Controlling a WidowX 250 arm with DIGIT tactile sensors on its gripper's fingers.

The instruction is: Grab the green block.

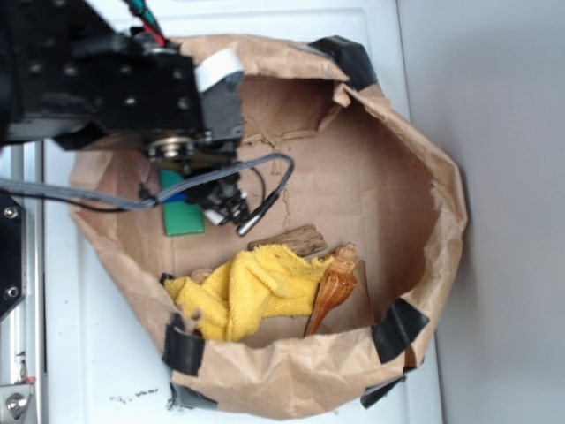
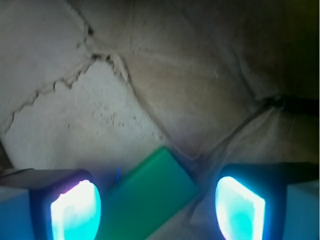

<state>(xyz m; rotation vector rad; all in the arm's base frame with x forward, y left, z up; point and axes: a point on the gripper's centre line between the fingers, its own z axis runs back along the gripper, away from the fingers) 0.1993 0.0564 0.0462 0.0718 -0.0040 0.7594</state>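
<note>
Exterior view: black arm (image 1: 106, 79) enters from the upper left, over the left part of the paper bag (image 1: 415, 221); bag lies open like a bowl, rim torn, patched with black tape (image 1: 397, 329); green block (image 1: 183, 212) lies flat on the bag floor at the left side, partly covered by the gripper (image 1: 212, 199) and a grey cable (image 1: 221, 177); right of the block, a brown wooden piece (image 1: 296, 238) on the bag floor; below that piece, a yellow cloth (image 1: 247, 291) bunched against the near bag wall; just right of the cloth, touching it, an amber shell-like thing (image 1: 334, 291), leaning on the wall.

Wrist view: left finger (image 2: 75, 210) at lower left, glowing cyan; block (image 2: 150, 197) between the fingers, tilted diagonally, nearer the left one; right finger (image 2: 240, 207) at lower right; jaws spread apart, gap visible between block and right finger; contact with the left finger unclear; crumpled, cracked bag paper (image 2: 165, 90) fills the rest.
</note>
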